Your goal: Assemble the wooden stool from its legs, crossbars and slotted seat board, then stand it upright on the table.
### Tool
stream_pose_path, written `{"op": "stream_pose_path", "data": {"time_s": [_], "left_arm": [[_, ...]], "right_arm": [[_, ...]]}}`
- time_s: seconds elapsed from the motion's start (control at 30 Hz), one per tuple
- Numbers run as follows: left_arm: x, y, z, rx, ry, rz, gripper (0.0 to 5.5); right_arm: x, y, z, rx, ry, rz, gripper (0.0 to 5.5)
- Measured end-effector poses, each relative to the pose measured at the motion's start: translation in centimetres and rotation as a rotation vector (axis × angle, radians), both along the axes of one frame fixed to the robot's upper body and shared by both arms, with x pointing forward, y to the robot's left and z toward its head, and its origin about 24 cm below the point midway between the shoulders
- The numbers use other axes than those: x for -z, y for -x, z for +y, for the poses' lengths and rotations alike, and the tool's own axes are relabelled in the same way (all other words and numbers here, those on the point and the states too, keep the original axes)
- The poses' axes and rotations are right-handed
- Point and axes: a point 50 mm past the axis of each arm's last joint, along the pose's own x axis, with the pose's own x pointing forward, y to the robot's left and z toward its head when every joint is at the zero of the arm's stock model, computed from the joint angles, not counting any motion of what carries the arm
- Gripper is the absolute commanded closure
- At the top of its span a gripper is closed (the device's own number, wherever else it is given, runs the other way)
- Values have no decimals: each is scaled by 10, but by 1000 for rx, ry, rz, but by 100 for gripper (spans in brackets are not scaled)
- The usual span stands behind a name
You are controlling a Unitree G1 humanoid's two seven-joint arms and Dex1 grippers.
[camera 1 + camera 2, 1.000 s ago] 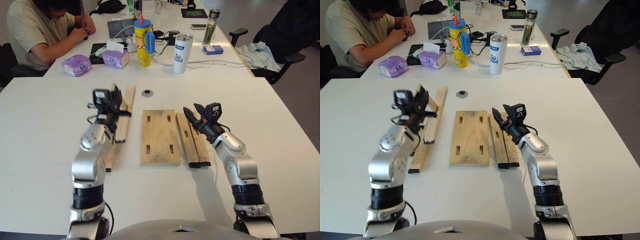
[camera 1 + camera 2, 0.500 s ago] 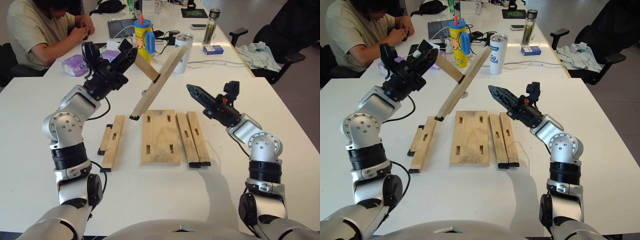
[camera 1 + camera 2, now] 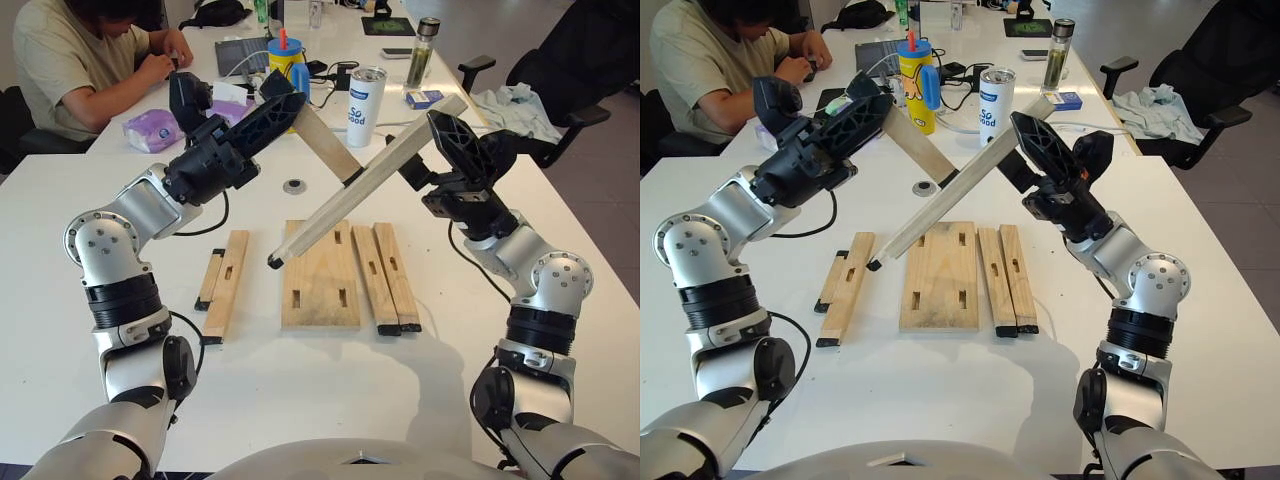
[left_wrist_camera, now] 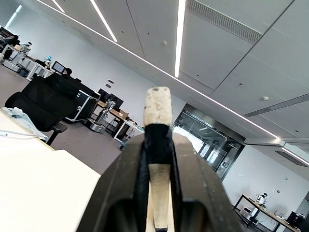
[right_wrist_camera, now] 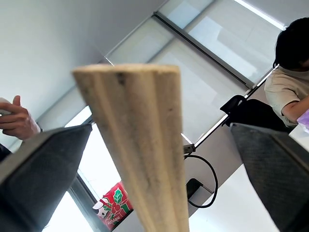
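Note:
My left gripper is shut on a short crossbar, held in the air over the table. The crossbar joins a long leg that slants from above the seat board up to the right. My right gripper is open, its fingers on either side of the leg's upper end with gaps. In the left wrist view the left gripper clamps the crossbar. The slotted seat board lies flat mid-table, with two slotted pieces right of it and two more to its left.
A metal grommet sits in the table behind the board. On the far table stand a white tumbler, a yellow bottle and tissue packs. Bare table surface lies in front of the board and at both sides.
The left gripper lifted the joined crossbar and leg off the table and swung them to the right. The right gripper rose from the right-hand pieces and came around the leg's upper end.

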Motion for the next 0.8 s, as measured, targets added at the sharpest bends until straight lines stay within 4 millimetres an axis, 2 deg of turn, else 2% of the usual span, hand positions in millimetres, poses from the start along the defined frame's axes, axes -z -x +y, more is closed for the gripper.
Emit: {"op": "stream_pose_path", "data": {"time_s": [0.33, 0.53, 0.67, 0.7, 0.8], "left_arm": [[0, 0, 4, 10, 5, 25, 509], [0, 1, 1, 26, -5, 29, 509], [-2, 1, -1, 14, -29, 13, 509], [-2, 1, -2, 3, -39, 3, 471], [-3, -1, -2, -23, -39, -8, 423]], "right_arm": [[-4, 11, 4, -68, 49, -58, 229], [-2, 11, 5, -50, 50, -57, 335], [1, 10, 4, -40, 52, -52, 336], [1, 10, 4, -39, 53, -52, 337], [3, 11, 4, -40, 67, -50, 343]]}}
